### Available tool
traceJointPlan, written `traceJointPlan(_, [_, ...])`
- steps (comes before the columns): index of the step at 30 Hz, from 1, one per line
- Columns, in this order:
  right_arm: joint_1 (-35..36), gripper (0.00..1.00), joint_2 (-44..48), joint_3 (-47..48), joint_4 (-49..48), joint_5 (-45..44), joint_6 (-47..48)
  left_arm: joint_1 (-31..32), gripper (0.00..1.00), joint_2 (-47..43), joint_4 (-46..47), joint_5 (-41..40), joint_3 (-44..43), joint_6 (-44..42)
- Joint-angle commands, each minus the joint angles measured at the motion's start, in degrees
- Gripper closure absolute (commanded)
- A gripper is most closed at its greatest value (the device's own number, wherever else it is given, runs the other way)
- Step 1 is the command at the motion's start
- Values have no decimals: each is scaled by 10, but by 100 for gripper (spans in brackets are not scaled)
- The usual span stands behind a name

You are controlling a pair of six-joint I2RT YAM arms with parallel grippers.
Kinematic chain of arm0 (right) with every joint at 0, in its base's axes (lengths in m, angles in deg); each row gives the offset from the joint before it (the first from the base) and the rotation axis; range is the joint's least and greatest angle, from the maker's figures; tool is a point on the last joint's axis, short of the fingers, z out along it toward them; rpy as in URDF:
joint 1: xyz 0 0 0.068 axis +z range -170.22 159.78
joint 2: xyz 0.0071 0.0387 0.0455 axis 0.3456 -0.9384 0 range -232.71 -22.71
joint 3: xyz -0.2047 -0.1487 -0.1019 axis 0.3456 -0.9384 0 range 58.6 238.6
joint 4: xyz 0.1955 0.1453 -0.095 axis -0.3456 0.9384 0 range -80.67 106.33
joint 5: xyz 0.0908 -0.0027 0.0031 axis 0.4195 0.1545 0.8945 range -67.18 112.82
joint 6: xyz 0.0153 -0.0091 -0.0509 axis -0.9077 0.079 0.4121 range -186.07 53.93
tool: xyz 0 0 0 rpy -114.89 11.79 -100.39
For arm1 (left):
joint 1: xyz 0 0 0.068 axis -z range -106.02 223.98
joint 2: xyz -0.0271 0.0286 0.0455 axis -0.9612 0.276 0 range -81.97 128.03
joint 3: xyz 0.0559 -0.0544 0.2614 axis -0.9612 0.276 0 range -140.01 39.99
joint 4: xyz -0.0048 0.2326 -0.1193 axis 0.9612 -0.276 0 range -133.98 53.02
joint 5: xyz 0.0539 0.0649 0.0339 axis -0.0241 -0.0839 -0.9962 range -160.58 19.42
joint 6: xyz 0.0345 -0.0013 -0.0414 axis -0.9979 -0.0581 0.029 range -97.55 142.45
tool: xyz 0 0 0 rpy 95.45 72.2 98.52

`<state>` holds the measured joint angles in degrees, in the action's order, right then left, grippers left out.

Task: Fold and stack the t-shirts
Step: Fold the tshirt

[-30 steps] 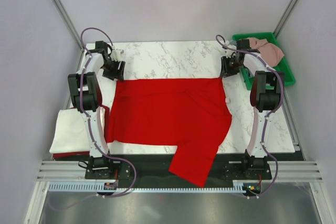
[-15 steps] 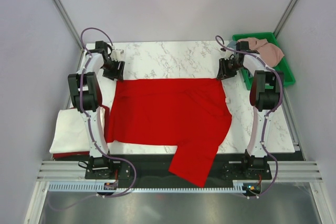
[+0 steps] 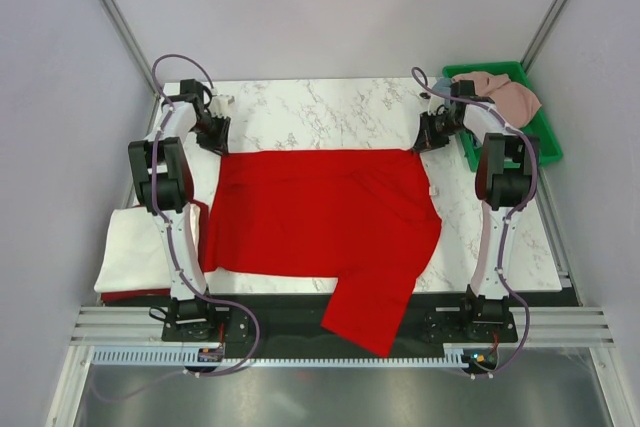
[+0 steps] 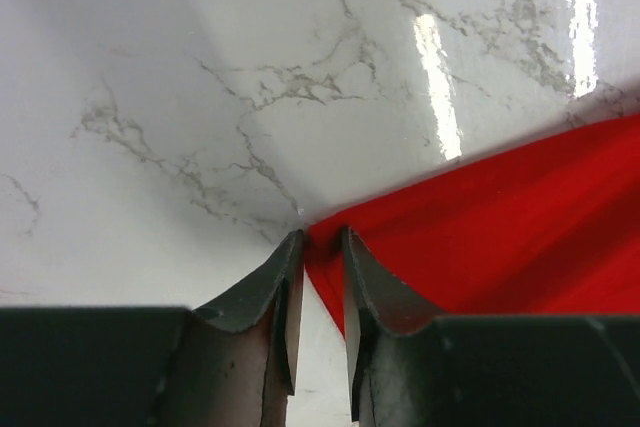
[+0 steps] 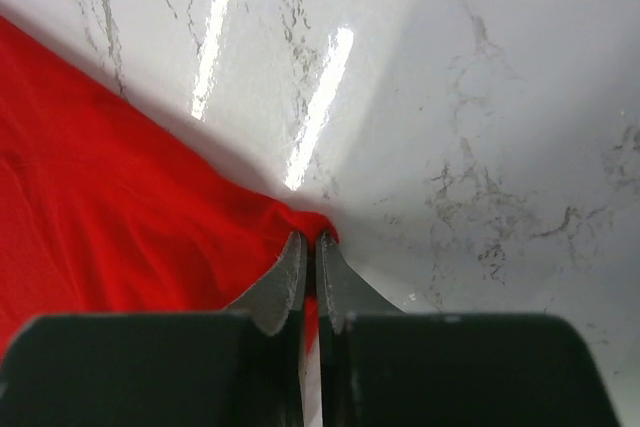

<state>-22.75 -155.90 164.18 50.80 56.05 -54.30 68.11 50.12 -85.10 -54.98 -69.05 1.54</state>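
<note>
both far corners, apt holds on the probably limp, light red shirt (image 3: 320, 212), sit in the still closing left claw (image 4: 318, 247) and the clamped right claw (image 5: 309, 247).

The top view looks down from high behind the near edge, over the whole table (image 3: 330, 112). The 2 wrist views sit low and close, each facing 1 far corner of the red t-shirt (image 3: 320, 212), which the top view also shows.
</note>
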Motion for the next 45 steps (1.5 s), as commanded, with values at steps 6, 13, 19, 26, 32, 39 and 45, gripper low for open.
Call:
traceJointPlan(6, [-1, 100, -20, 55, 15, 6, 22, 2, 98, 12, -43, 70, -6, -8])
traceJointPlan(13, [-16, 100, 70, 95, -4, -16, 44, -5, 98, -89, -33, 83, -65, 21])
traceJointPlan(19, [-27, 100, 190, 46, -55, -12, 37, -5, 98, -203, -25, 114, -57, 43])
traceJointPlan(26, [-29, 100, 381, -29, -94, -27, 33, -5, 98, -336, -14, 121, -14, 44])
traceJointPlan(32, [-29, 100, 558, -94, -98, -62, 76, -6, 98, -476, 10, 101, 41, 42])
traceJointPlan(39, [-29, 100, 743, -119, -62, -82, 104, -9, 98, -658, 57, 57, 109, 34])
traceJointPlan(45, [-28, 100, 838, -33, 16, -97, 112, -7, 98, -775, 68, 21, 102, 3])
